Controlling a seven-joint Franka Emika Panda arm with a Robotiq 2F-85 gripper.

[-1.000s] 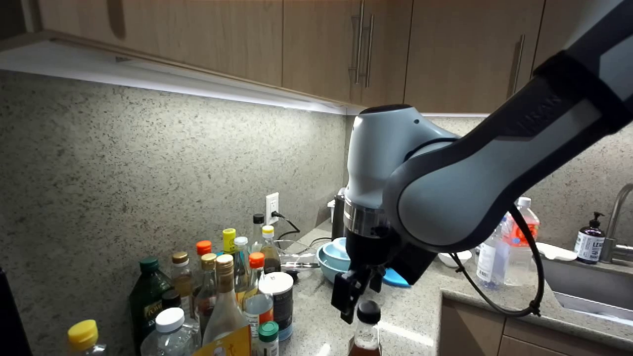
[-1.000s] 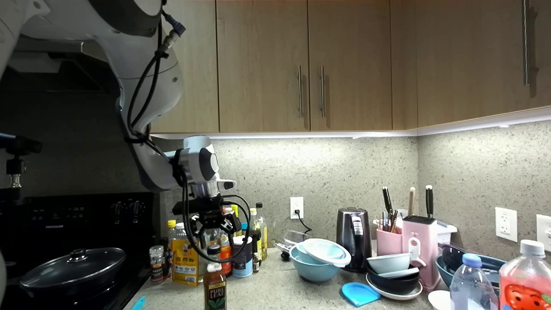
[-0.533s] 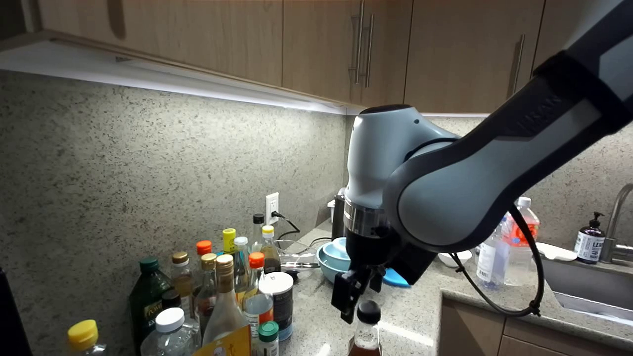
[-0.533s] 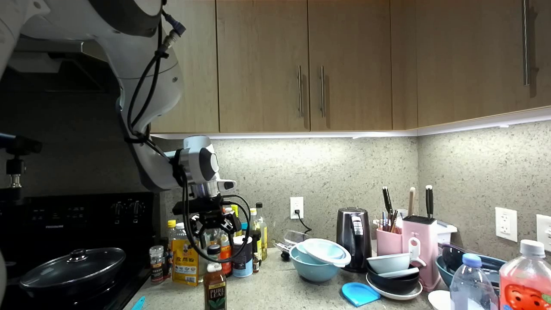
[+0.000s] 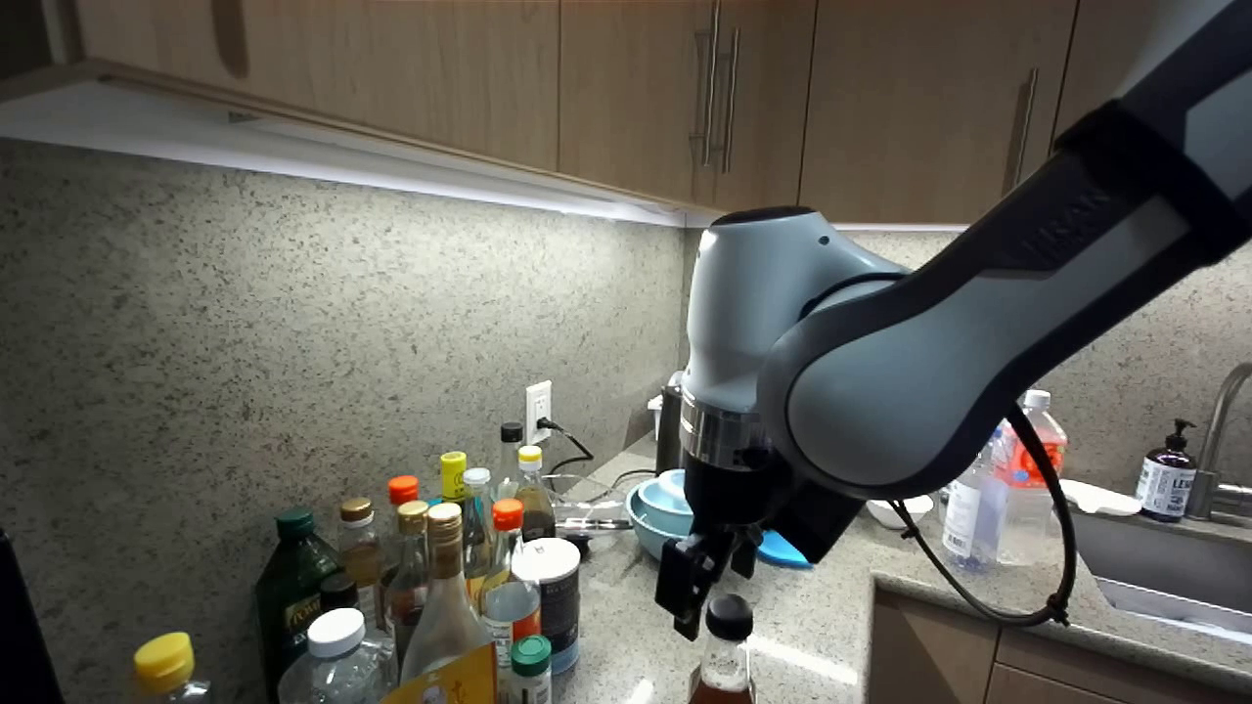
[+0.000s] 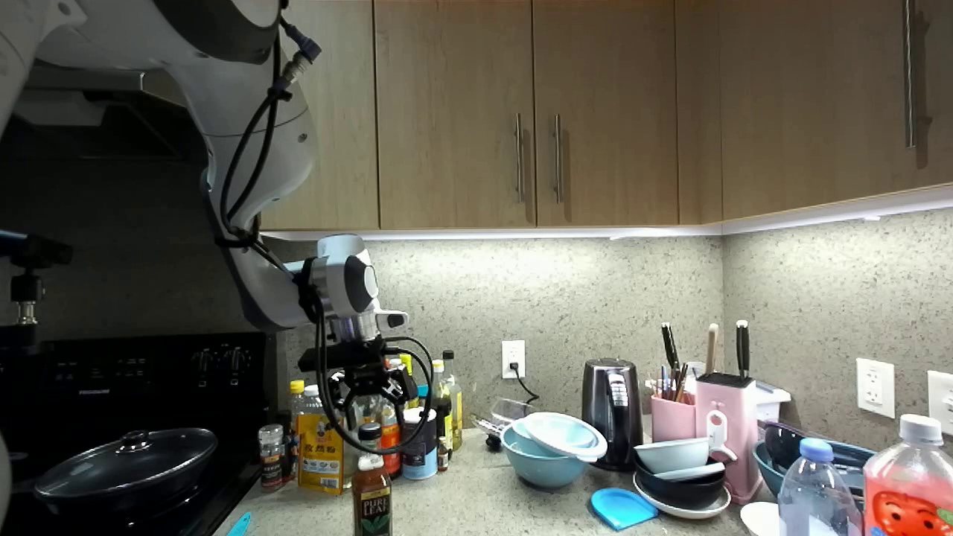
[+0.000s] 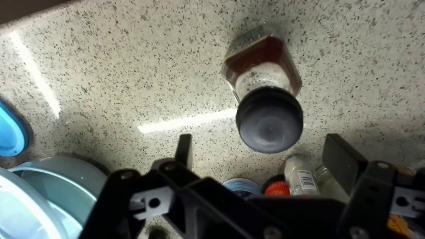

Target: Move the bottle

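Note:
A tea bottle with a black cap and amber-brown contents stands upright on the counter; it shows in both exterior views [image 5: 724, 677] [image 6: 373, 497] and in the wrist view [image 7: 265, 61]. My gripper [image 7: 259, 141] is open and empty. Its fingers lie to either side of the black cap in the wrist view, with gaps on both sides. In both exterior views the gripper [image 5: 716, 592] [image 6: 374, 406] is just above the cap. A small slim dark brown bottle [image 6: 443, 454] with a reddish label stands beside a blue-and-white can [image 6: 421, 454]; its cap colour is too small to tell.
Several taller bottles [image 5: 445, 606] crowd against the wall beside the gripper. Stacked blue bowls [image 6: 547, 470], a bright blue flat item [image 6: 624, 508] and a kettle [image 6: 612, 417] stand along the counter. A lidded pan [image 6: 128, 465] sits on the stove. Clear plastic bottles [image 6: 910, 484] stand near the sink.

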